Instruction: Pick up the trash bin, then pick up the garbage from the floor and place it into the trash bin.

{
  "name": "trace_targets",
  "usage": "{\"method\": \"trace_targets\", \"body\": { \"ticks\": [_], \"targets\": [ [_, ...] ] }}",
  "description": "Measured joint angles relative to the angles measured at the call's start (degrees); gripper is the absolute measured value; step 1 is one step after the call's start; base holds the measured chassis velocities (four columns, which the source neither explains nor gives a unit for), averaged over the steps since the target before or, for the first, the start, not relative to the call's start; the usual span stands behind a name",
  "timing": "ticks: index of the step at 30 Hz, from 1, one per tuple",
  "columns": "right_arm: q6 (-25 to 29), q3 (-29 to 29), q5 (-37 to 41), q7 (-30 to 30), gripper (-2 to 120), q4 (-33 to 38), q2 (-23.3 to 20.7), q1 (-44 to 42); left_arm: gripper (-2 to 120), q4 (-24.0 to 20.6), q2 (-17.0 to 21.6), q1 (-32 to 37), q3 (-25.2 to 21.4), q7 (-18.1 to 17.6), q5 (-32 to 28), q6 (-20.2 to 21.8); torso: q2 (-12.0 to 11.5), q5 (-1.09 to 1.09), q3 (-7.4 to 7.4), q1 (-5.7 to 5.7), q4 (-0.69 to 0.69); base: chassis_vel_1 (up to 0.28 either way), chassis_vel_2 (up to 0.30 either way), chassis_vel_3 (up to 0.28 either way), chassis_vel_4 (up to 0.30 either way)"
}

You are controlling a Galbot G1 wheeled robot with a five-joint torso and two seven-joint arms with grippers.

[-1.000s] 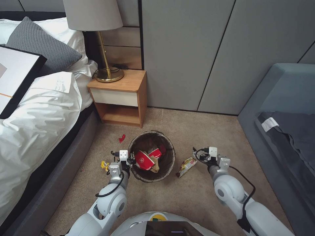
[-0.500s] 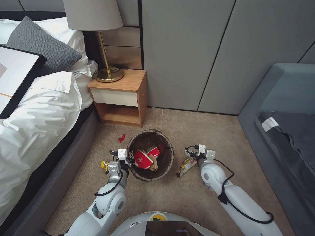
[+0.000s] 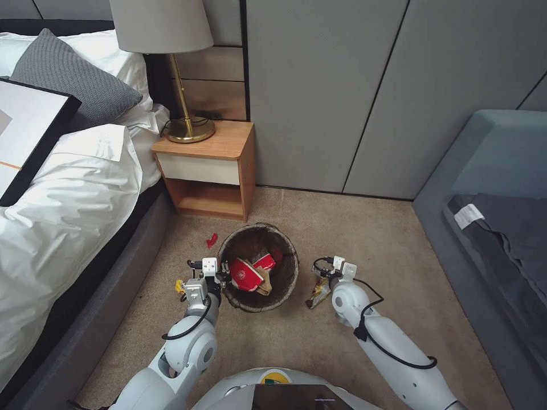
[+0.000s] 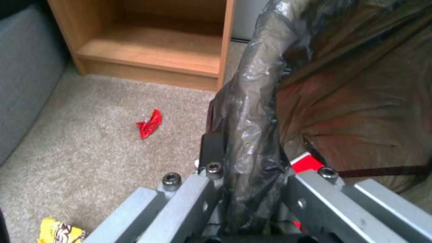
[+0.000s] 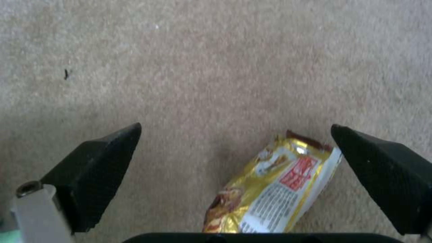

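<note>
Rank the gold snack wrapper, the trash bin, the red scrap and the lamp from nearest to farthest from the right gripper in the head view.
From the right gripper:
1. Gold snack wrapper, on the carpet right under it.
2. Trash bin, beside it, towards the left arm.
3. Red scrap, on the floor beyond the bin.
4. Lamp, on the nightstand.

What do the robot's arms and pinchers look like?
Both arms are smooth, rounded and white-grey, with a loose black cable looping along each. The left gripper is made of grey metal bars with round bolts. The right gripper has two black, wedge-shaped fingers with a bumpy surface.
</note>
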Motion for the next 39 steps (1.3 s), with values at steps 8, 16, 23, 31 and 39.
{"method": "trace_targets", "body": {
  "ticks": [8,16,23,31,39],
  "targets": [
    [-0.03,0.14,-0.05,0.80,100,-0.36,1.15,-0.73,2,-0.02,-0.02,-0.21,0.03,-0.08,-0.06,-0.04,0.00,0.01,0.00,0.00,0.00,0.000,0.000,0.000,0.000],
    [0.09,0.46,-1.14,1.83,100,-1.21,2.17,-1.50,2,-0.02,-0.13,-0.45,0.19,-0.11,-0.10,-0.06,0.00,0.01,0.00,0.00,0.00,0.000,0.000,0.000,0.000],
    [0.42,0.88,-1.99,2.21,100,-2.18,2.80,-1.82,2,0.02,-0.29,-0.52,0.37,-0.13,-0.11,-0.09,0.00,0.01,0.00,0.00,0.00,0.000,0.000,0.000,0.000],
    [0.57,0.83,-2.39,2.46,100,-4.57,3.80,-0.48,2,0.16,-0.31,-0.77,0.51,-0.13,-0.17,-0.13,0.00,0.00,-0.01,0.00,0.00,0.000,0.000,0.000,0.000],
    [0.22,0.73,-2.38,3.25,100,-6.77,5.21,0.26,2,0.22,0.02,-1.19,0.61,-0.24,-0.52,-0.13,0.00,0.00,-0.01,0.00,0.00,0.000,0.000,0.000,0.000]
  ]
}}
